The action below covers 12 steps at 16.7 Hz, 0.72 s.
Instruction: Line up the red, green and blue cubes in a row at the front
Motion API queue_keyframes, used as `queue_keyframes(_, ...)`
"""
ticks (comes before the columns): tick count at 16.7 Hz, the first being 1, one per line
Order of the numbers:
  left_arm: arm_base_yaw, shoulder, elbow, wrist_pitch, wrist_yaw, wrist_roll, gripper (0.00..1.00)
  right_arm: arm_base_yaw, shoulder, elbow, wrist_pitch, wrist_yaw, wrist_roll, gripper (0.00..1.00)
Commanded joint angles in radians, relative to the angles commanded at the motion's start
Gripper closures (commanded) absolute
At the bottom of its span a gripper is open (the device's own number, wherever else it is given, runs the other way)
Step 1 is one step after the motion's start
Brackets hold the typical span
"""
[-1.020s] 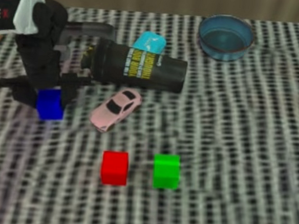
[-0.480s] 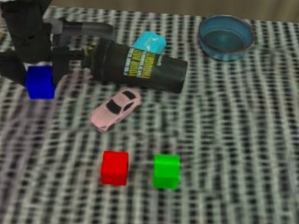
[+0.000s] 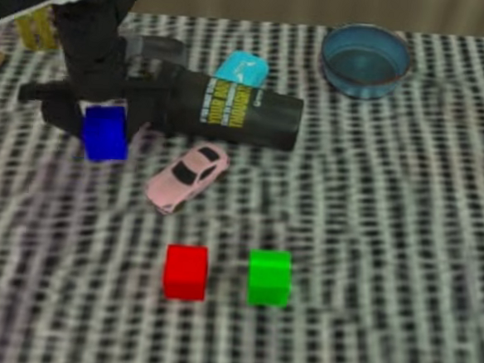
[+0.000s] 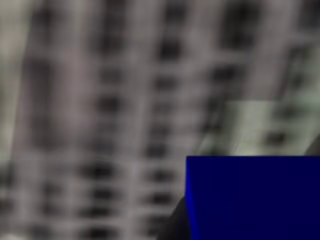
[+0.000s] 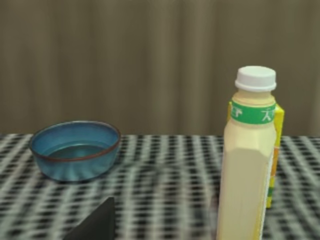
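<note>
The left gripper (image 3: 105, 126) held the blue cube (image 3: 105, 133) tight between its fingers, up off the checked cloth (image 3: 390, 208), at the far left of the table. The red cube (image 3: 186, 271) and the green cube (image 3: 268, 276) sat near each other at the front, side by side but apart, in a row running from 9 o'clock to 3 o'clock. From the held cube, the row lay toward 5 o'clock, and the free place next to the green cube was further that way. The pink toy car (image 3: 187, 176) lay between, so the cube probably had to stay high going over it.

The left arm was the nearer one. The right arm could not be seen from above, but a dark fingertip of it showed at the bottom left of the right wrist view.

In the left wrist view, only part of the blue cube (image 4: 252, 197) showed, cut off at the edge. The big black can (image 3: 230, 108) hid part of the light blue case (image 3: 243, 67).
</note>
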Motion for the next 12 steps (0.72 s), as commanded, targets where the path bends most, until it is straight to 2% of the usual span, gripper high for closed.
queue_keyframes(8, -0.504, 0.161, 0.315, -0.167, 0.005, -0.41, 1.0, 0.0, 0.0, 0.0, 0.0, 0.0, 0.0, 0.0)
queue_keyframes(10, -0.593, 0.182, 0.374, -0.193, 0.005, -0.491, 1.0, 0.0, 0.0, 0.0, 0.0, 0.0, 0.0, 0.0)
queue_keyframes(12, -0.639, 0.192, 0.408, -0.207, 0.004, -0.536, 1.0, 0.0, 0.0, 0.0, 0.0, 0.0, 0.0, 0.0)
